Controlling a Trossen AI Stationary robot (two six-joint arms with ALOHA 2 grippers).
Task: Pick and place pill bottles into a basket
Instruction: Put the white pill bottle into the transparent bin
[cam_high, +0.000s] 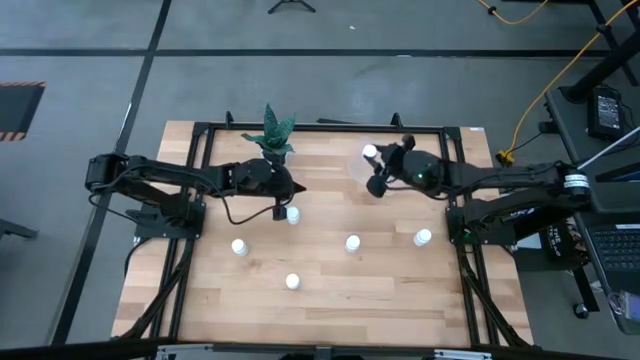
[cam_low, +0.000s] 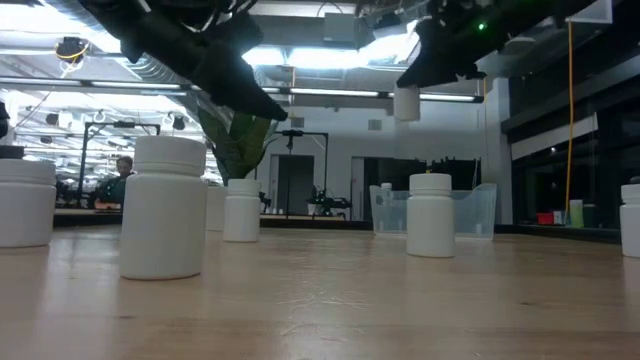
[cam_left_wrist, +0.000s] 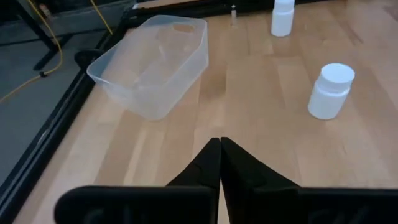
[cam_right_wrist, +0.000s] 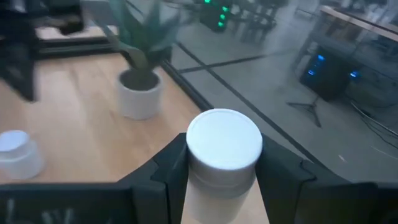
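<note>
My right gripper (cam_high: 375, 162) is shut on a white pill bottle (cam_high: 370, 152), held in the air at the back of the table above the clear basket (cam_high: 357, 173). In the right wrist view that bottle (cam_right_wrist: 224, 149) sits between the fingers (cam_right_wrist: 168, 171). My left gripper (cam_high: 279, 210) is shut on nothing, just behind a standing bottle (cam_high: 293, 214). In the left wrist view its fingertips (cam_left_wrist: 211, 149) meet over bare wood, with the basket (cam_left_wrist: 149, 62) beyond. More bottles (cam_high: 239, 247), (cam_high: 293, 282), (cam_high: 352, 243) stand upright on the table.
A white pot with a green plant (cam_high: 272, 140) stands at the back, near the left gripper. Another bottle (cam_high: 423, 238) stands by the right arm's base. A black frame (cam_high: 200, 140) borders the wooden table. In the low view, bottles (cam_low: 163, 207), (cam_low: 430, 214) stand close to the camera.
</note>
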